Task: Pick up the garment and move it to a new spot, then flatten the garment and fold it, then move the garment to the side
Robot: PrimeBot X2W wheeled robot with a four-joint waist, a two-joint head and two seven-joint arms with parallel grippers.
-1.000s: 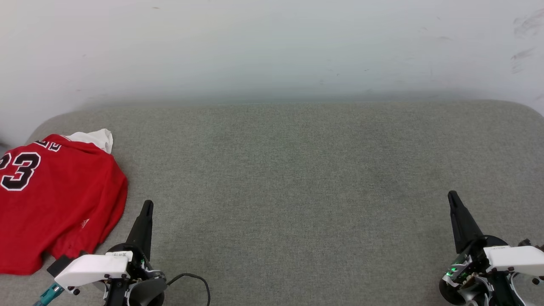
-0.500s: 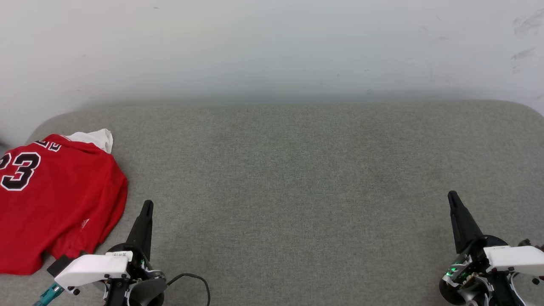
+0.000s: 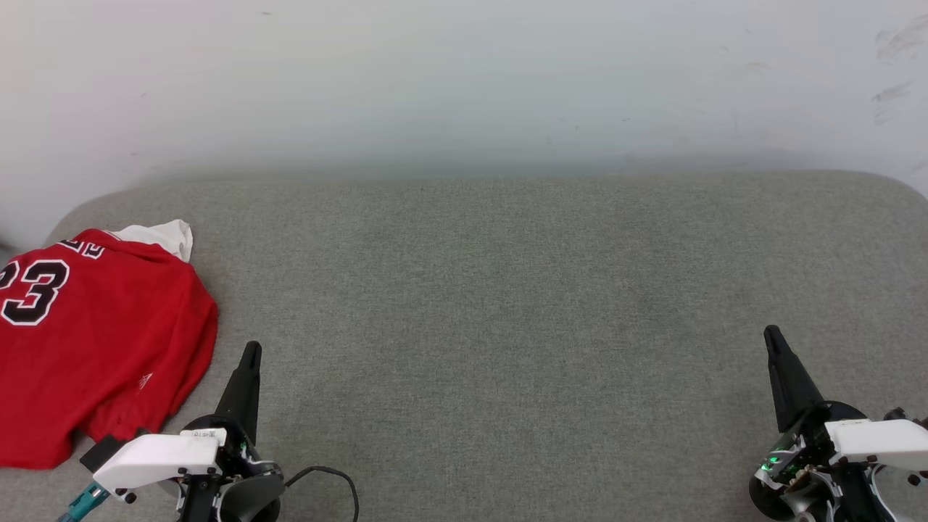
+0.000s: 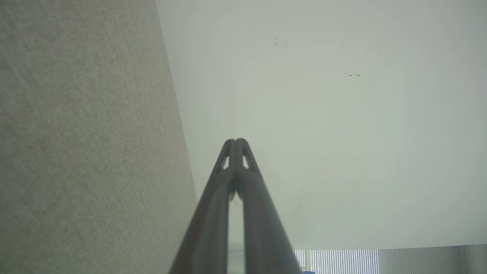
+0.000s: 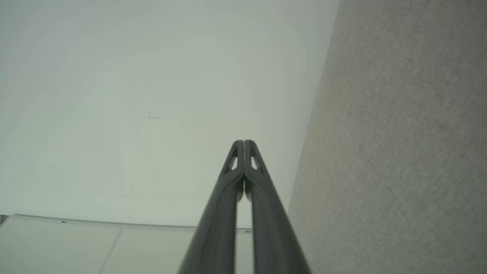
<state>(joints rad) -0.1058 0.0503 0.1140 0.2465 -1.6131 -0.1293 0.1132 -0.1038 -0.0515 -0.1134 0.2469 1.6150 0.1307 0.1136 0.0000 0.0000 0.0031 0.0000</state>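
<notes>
- The left tool [image 3: 251, 351] has its two dark fingers pressed together at the tips and holds nothing.
- The right tool [image 3: 771, 335] is likewise closed tip to tip and empty.
- The garment [image 3: 94, 341] lies crumpled just left of the left tool, with its red lower edge near that tool's base. It seems not to touch the fingers.
- A white sleeve [image 3: 161, 235] shows at its far corner, and the "23" faces up.
- The picture's left border cuts the garment off, so how close it lies to the bench's left edge is unclear.
- Open grey fabric bench [image 3: 493, 304] spans between both tools and ahead of them.
- The bench's far edge meets a white wall [image 3: 464, 80]; its far corners are rounded.
</notes>
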